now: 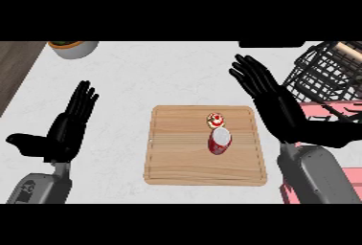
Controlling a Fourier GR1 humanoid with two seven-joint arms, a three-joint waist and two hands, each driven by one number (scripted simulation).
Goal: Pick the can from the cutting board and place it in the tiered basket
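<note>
Pale wood makes up the cutting board (205,162), which lies flat in the middle of the light speckled counter (155,72). On its upper right part stands the can (220,140), red with a white top, tilted a little; just beside it, toward the board's far edge, sits a small round red and white object (216,118), too small to make out further. The rest of the board is bare, with open wood to the can's left and below it.

The right hand (272,98) hovers off the board's right edge, fingers straight and spread, holding nothing, apart from the can. The left hand (67,124) stands well to the board's left over open counter, fingers straight and up, also holding nothing.

The black wire tiered basket (322,72) sits at the upper right, just beyond the right hand's fingers. A pink surface (332,110) shows beneath it. A white bowl (74,49) rests near the counter's far left edge.
</note>
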